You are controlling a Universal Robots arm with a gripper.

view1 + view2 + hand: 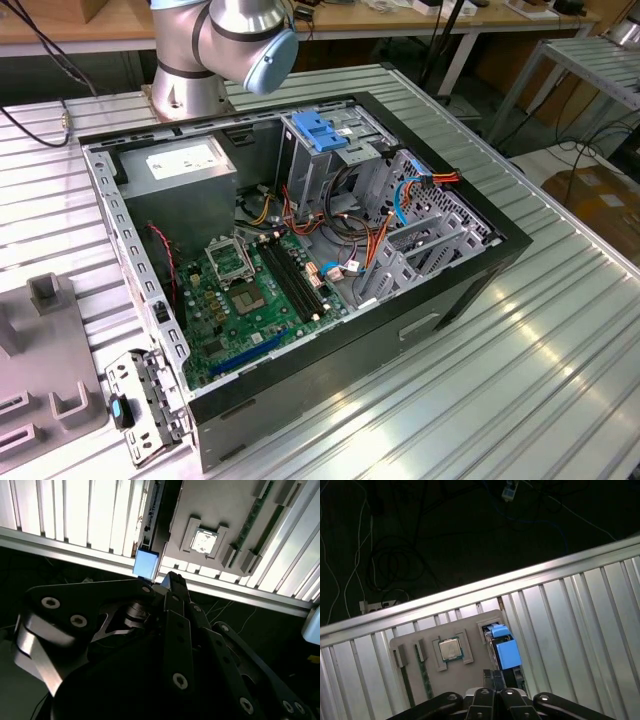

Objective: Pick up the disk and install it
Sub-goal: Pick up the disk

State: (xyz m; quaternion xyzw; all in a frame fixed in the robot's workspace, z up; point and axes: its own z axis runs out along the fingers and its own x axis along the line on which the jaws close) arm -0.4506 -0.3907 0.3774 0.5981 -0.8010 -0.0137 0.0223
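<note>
Gripper (495,681) was seen from above in both wrist views, hung over a grey parts tray (470,624). Its fingers were drawn close together, with nothing seen clamped between them. In the second wrist view the gripper (167,580) tapered to a point just beside a blue tab.

The disk (502,647) was found stood on edge in a slot at one end of the tray. Its blue carrier frame was uppermost and a strip of grey metal showed alongside. In the second wrist view the disk (146,563) was marked by that blue frame alone. Contact between gripper and disk could not be judged; the two were very near.

A square processor chip (451,649) was seated in a recess of the same tray, near the disk.

The tray was laid on a ribbed aluminium table (570,620).

In the exterior view an open computer case (400,330) was laid on its side on the table (480,380). A green motherboard (240,300), a grey box with a white sticker (180,170) and a metal cage with a blue top (320,130) were noted inside. The arm's base (190,60) was mounted behind the case.
</note>
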